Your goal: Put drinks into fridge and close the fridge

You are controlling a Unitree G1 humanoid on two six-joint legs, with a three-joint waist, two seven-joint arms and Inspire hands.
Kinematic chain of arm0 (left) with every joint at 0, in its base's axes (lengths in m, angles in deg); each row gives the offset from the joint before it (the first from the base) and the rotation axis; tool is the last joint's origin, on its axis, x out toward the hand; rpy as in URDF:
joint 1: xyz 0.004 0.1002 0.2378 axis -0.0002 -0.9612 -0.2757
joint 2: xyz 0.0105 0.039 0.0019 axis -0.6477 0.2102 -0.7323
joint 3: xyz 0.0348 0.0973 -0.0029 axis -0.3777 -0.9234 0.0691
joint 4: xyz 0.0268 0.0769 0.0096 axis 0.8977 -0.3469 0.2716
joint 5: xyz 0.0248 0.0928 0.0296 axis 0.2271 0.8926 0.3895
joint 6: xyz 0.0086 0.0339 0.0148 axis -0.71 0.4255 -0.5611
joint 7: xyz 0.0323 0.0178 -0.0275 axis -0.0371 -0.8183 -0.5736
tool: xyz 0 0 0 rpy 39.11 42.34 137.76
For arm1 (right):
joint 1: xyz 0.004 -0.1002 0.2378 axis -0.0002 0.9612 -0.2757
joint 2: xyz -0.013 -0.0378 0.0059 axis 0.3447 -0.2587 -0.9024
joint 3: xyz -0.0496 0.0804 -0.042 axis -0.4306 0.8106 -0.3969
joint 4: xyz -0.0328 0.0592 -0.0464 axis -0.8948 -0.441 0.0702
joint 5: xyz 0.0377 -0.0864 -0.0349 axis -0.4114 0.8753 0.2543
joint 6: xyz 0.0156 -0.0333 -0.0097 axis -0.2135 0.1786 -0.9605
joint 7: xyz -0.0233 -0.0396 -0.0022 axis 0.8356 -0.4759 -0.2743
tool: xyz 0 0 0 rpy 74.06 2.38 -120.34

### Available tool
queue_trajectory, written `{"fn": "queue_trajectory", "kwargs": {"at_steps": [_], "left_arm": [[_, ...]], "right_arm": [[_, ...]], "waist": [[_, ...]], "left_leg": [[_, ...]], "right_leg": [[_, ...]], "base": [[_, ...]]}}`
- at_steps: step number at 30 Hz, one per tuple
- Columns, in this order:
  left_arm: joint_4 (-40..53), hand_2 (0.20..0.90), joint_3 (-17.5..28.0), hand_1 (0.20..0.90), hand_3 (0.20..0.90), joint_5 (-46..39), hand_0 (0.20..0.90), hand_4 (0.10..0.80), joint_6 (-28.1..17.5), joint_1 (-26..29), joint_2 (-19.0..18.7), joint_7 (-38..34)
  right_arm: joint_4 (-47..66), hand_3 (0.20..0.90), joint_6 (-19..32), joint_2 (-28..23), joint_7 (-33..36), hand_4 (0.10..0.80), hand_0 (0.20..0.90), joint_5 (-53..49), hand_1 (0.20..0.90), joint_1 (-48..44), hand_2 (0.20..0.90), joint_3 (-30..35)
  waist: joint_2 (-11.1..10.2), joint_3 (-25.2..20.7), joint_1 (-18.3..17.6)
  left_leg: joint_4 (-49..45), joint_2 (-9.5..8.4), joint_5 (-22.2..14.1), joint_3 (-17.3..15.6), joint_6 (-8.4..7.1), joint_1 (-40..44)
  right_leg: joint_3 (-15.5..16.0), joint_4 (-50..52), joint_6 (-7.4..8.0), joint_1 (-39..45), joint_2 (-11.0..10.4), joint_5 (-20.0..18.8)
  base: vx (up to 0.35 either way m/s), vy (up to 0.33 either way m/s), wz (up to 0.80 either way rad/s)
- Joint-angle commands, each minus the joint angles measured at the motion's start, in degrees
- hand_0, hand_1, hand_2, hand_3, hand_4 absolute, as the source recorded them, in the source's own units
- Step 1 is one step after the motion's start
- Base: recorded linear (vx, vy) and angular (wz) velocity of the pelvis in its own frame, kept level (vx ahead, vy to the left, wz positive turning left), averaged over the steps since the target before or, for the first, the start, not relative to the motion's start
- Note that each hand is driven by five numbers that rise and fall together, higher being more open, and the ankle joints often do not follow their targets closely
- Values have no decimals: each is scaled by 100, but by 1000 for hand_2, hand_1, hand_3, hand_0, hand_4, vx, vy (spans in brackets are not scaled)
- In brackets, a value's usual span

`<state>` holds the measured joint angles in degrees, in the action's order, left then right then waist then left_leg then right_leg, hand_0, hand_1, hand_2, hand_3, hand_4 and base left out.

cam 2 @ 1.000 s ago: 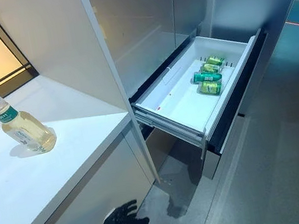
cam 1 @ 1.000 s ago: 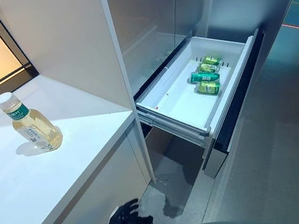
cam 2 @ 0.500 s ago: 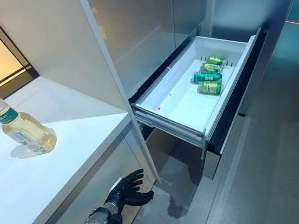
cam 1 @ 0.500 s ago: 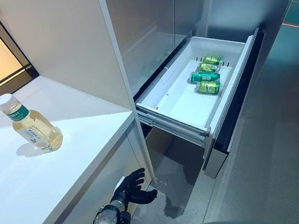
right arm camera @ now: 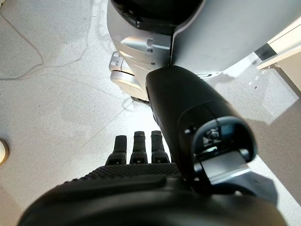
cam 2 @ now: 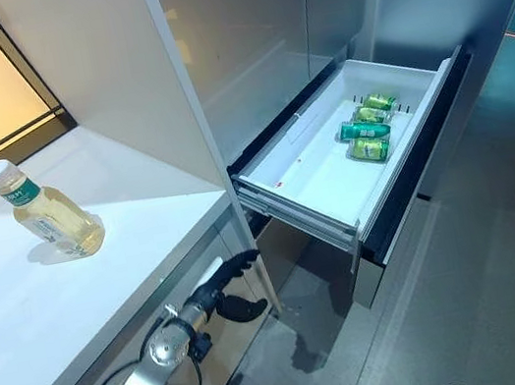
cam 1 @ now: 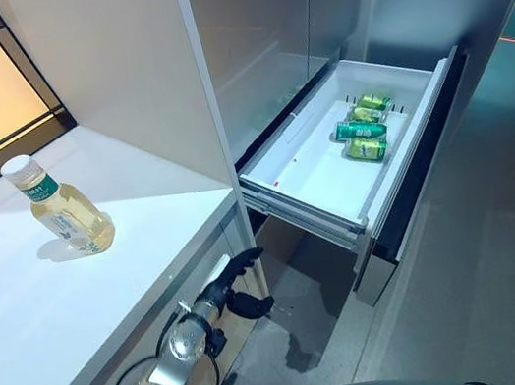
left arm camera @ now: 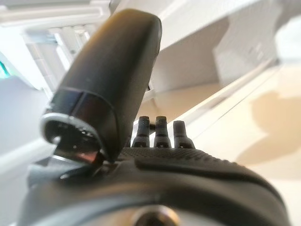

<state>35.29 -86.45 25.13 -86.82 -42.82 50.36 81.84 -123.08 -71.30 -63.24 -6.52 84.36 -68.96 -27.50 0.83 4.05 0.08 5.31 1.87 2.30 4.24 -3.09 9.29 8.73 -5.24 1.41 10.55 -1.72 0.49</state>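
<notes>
The bottle [cam 1: 59,209] is standing upright on the tabletop [cam 1: 50,319] at 10 o'clock. The drawer [cam 1: 320,181] is sitting pulled out at 2 o'clock, holding green cans [cam 1: 362,130] at its far end. The left hand [cam 1: 229,284] is hanging below the tabletop edge, fingers relaxed, empty. The right hand [right arm camera: 141,188] is hanging over the floor, fingers straight, empty.

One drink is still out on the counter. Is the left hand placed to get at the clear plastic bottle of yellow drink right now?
Probably not yet: the left hand hangs open below the white counter edge, while the bottle stands on top.
</notes>
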Motion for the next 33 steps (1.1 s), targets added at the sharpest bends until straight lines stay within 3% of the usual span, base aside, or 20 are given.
{"fn": "queue_trajectory", "kwargs": {"at_steps": [1,8,13,20,33], "left_arm": [[739,900,-25,900,900,35,900,800,-296,1142,-121,-168],[2161,900,341,900,900,-811,900,800,224,1634,-627,247],[3170,900,656,900,900,-1897,900,800,691,1900,-704,652],[3764,900,845,900,900,-2329,900,800,1043,2175,-792,561],[4261,900,1547,900,900,-2458,900,800,1236,2677,-1183,-130]], "right_arm": [[-133,900,94,155,-56,800,900,12,900,-253,900,-201],[-235,900,294,255,95,800,900,-80,900,-131,900,-198],[-300,900,423,316,158,800,900,-140,900,-67,900,-220],[-293,900,417,348,197,800,900,-237,900,-95,900,-306],[-310,900,384,322,189,800,900,-368,900,-147,900,-419]], "waist": [[-30,1,117],[-13,-21,166],[-18,-36,194],[-31,-55,201],[-32,-125,247]], "left_leg": [[-31,-493,-369,-228,490,-84],[-31,-521,-359,-129,504,-131],[-31,-521,-349,-72,506,-162],[-31,-537,-339,2,504,-190],[-31,-550,-320,67,471,-233]], "right_leg": [[20,375,234,-274,-24,0],[20,315,231,-267,-15,-19],[17,289,217,-269,2,-26],[-21,274,197,-281,28,-27],[-37,233,162,-276,54,-6]], "base": [[0,0,0],[0,0,0],[-4,-23,8],[-3,-12,4],[-5,-2,0]]}}
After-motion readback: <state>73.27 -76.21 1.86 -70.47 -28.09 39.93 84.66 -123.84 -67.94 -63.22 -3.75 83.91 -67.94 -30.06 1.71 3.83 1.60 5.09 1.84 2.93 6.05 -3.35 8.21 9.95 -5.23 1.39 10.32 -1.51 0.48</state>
